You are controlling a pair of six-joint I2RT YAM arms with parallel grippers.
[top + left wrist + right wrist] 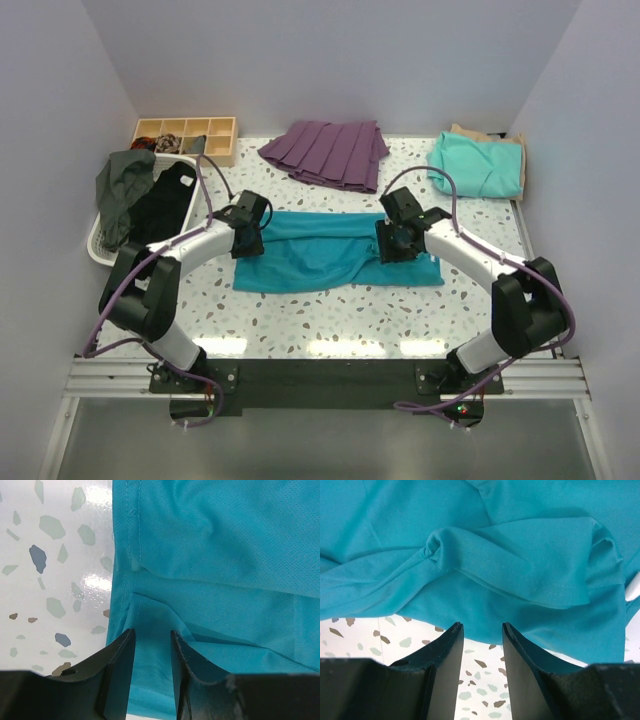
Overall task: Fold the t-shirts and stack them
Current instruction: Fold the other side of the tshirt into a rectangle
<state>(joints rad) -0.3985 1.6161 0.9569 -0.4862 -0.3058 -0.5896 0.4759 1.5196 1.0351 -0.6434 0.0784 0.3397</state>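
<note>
The deep teal-blue t-shirt [320,252] lies mid-table, folded into a long, wrinkled strip. My left gripper [248,243] hovers over its left end. In the left wrist view that gripper [152,632] stands open, with teal fabric [215,545] lying flat under the gap. My right gripper [392,245] is at the strip's right part. Seen from the right wrist, this gripper [482,626] is open, bare table showing between its fingers, and the shirt's near edge [495,545] lies just past the tips. A mint-green t-shirt [478,165] rests folded on a tan one [500,140] at the back right.
A purple pleated garment [325,152] lies at the back centre. A wooden compartment box [185,135] sits at the back left. Beside it, a white basket [100,250] holds dark clothes. Speckled tabletop [330,315] stretches in front of the teal shirt.
</note>
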